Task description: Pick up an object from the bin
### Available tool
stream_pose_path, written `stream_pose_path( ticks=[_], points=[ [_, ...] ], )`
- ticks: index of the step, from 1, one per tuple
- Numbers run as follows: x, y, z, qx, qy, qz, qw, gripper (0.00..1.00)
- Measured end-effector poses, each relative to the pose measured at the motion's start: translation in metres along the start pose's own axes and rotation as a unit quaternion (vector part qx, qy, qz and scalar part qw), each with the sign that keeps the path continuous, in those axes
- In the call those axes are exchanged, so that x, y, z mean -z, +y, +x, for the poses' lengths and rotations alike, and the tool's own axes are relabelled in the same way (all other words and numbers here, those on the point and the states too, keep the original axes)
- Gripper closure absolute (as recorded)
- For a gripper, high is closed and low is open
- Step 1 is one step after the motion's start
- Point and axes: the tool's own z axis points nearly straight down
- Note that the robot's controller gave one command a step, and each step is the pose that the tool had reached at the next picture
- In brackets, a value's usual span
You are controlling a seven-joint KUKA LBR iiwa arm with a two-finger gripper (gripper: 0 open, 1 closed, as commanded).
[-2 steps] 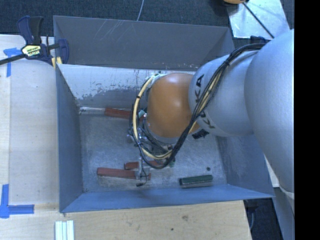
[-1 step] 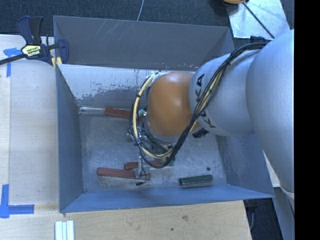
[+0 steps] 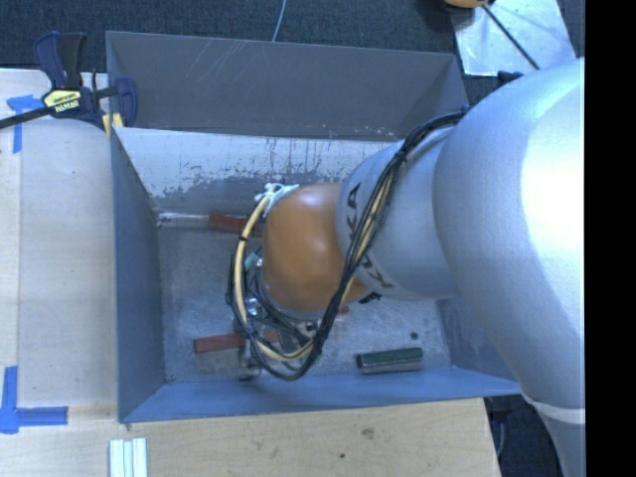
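Reddish-brown strip [image 3: 217, 344] lies flat on the floor of the bin [image 3: 139, 266], front and left of centre. The pincer [image 3: 248, 364] is down at its right end; wide or narrow, I cannot tell under the cables. It looks light, thin and stiff, best pinched across its narrow width. The front wall sits close, so it's tight there. More open floor runs right, toward the dark bar [image 3: 390, 360].
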Motion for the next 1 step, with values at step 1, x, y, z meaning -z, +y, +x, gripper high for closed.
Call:
stream_pose_path(
  ticks=[1],
  points=[
    [0.0000, 0.0000, -0.0001, 0.000, 0.0000, 0.000, 1.0000, 1.00]
  ],
)
